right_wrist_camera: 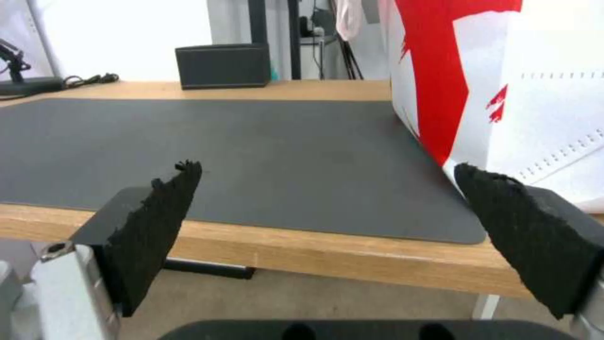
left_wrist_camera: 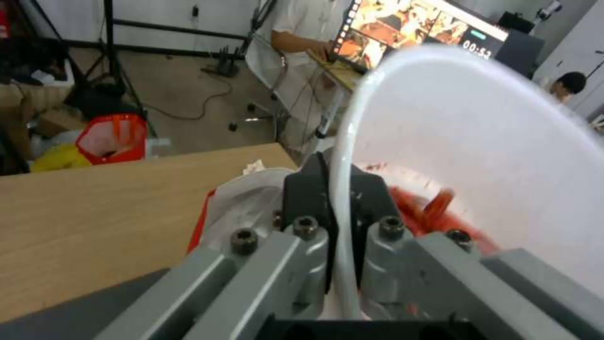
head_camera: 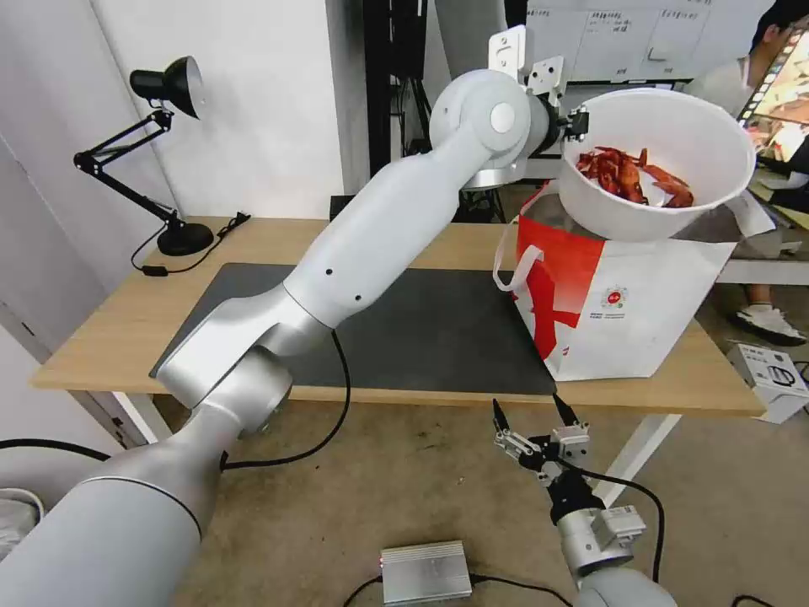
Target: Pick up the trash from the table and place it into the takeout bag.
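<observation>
My left gripper (head_camera: 580, 125) is shut on the rim of the white round bowl (head_camera: 674, 143), held at the top of the takeout bag (head_camera: 624, 295). Red crayfish shells (head_camera: 634, 179) lie inside the tilted bowl. In the left wrist view the black fingers (left_wrist_camera: 308, 191) pinch the bowl's thin rim (left_wrist_camera: 343, 156), with shells (left_wrist_camera: 434, 208) behind them. The red-and-white bag stands at the table's right end, its top partly hidden by the bowl. My right gripper (head_camera: 533, 418) hangs open in front of the table's front edge; its pads (right_wrist_camera: 157, 222) face the dark mat (right_wrist_camera: 252, 151) and the bag's side (right_wrist_camera: 503, 85).
A black desk lamp (head_camera: 168, 152) stands at the back left of the light-wood table (head_camera: 101, 329). A small black box (right_wrist_camera: 223, 65) sits at the table's far edge. On the floor lie a silver box (head_camera: 425, 572) and a white box (head_camera: 771, 379).
</observation>
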Available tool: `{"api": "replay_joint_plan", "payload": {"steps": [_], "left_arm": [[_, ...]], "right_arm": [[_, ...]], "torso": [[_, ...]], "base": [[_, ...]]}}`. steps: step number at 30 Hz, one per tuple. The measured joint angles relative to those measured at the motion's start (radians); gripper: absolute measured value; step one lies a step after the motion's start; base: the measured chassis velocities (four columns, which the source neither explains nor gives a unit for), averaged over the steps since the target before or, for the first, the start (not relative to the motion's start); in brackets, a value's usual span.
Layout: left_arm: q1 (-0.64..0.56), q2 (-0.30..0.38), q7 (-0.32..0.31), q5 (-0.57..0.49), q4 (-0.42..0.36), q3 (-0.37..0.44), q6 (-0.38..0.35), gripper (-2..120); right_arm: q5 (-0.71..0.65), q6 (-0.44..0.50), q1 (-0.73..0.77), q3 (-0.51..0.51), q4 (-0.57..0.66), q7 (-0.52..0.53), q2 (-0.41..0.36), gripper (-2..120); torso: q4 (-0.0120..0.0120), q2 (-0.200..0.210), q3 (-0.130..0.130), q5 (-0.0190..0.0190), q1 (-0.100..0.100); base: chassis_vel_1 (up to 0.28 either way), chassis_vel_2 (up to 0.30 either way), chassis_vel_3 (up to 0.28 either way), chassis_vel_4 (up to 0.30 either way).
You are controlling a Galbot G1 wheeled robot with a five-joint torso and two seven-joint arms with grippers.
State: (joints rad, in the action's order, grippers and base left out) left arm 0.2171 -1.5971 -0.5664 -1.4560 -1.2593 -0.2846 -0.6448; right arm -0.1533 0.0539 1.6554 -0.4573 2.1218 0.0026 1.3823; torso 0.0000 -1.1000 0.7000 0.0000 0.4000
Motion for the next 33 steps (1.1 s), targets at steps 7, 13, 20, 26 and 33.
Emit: {"api": "replay_joint_plan", "payload": {"steps": [7, 13, 20, 26, 33], "left_arm": [[0.002, 0.000, 0.013, 0.008, 0.020, -0.008, 0.003, 5], [-0.002, 0.000, 0.014, 0.006, 0.020, -0.009, 0.004, 5], [0.010, 0.000, -0.011, -0.040, 0.020, 0.000, 0.026, 5], [0.033, 0.000, -0.030, -0.065, 0.024, 0.000, 0.043, 5], [0.051, -0.001, -0.038, -0.072, 0.040, -0.023, 0.066, 5]], "right_arm": [[0.000, 0.000, 0.000, 0.000, 0.000, 0.000, 0.000, 100], [0.000, 0.000, 0.000, 0.000, 0.000, 0.000, 0.000, 100], [0.000, 0.000, 0.000, 0.000, 0.000, 0.000, 0.000, 100], [0.000, 0.000, 0.000, 0.000, 0.000, 0.000, 0.000, 100], [0.000, 0.000, 0.000, 0.000, 0.000, 0.000, 0.000, 100]], "torso": [[0.0001, 0.000, 0.000, 0.0000, 0.000], [0.0000, 0.000, 0.000, 0.0000, 0.000], [0.0000, 0.000, 0.000, 0.0000, 0.000], [0.0000, 0.000, 0.000, 0.0000, 0.000], [0.0000, 0.000, 0.000, 0.0000, 0.000]], "base": [[0.000, 0.000, 0.000, 0.000], [0.000, 0.000, 0.000, 0.000], [0.000, 0.000, 0.000, 0.000], [0.000, 0.000, 0.000, 0.000], [0.000, 0.000, 0.000, 0.000]]}}
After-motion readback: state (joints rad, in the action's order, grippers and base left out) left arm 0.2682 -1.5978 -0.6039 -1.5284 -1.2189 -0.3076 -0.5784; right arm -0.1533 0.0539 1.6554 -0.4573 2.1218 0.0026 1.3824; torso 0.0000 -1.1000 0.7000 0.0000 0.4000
